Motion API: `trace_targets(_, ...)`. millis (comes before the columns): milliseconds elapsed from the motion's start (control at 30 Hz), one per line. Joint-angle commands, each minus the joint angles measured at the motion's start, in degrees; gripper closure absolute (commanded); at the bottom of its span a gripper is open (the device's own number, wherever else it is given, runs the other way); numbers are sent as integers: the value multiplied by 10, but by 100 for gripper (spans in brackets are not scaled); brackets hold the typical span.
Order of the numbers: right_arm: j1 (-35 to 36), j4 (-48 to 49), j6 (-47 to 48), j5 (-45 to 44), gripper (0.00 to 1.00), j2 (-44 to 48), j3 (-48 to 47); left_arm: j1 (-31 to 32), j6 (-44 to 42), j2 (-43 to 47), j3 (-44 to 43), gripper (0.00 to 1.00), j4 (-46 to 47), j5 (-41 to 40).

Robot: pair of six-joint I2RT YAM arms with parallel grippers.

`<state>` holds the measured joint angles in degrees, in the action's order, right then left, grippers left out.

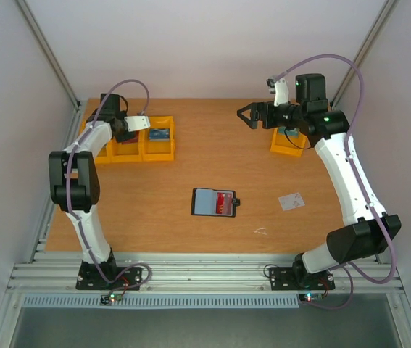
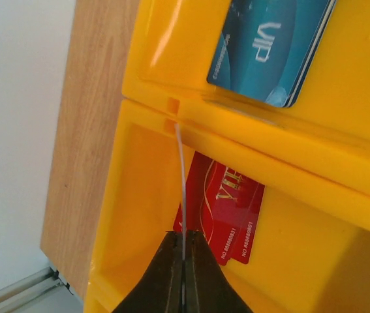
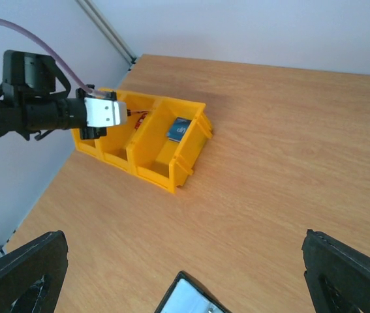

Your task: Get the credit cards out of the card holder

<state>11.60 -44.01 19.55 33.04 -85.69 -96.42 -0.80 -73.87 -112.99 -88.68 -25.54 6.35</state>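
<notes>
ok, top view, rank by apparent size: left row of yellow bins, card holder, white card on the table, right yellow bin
1. left row of yellow bins
2. card holder
3. white card
Unranked: right yellow bin, partly hidden behind the right arm.

One card holder (image 1: 205,201), four bins, seven cards.
Three yellow bins (image 1: 158,154) in a row back-left of the holder, a fourth yellow bin (image 1: 286,148) back-right with a blue card in it. One red card (image 1: 225,201) in the holder, one whitish card (image 1: 291,201) right of it; at the row one blue card (image 2: 269,45), two overlapping red cards (image 2: 227,215), one thin white card (image 2: 182,189) edge-on.
</notes>
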Motion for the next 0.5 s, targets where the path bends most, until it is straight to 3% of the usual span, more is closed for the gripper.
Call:
trace_targets(0, -8, 8, 3, 18, 1, 14, 3, 2, -10, -21, -19, 100, 16, -41)
trace_targets(200, -9, 11, 5, 24, 1, 11, 1, 1, -39, -53, -27, 100, 38, -87)
trace_targets(467, -10, 11, 5, 35, 2, 9, 1, 0, -76, -83, -39, 100, 47, -82)
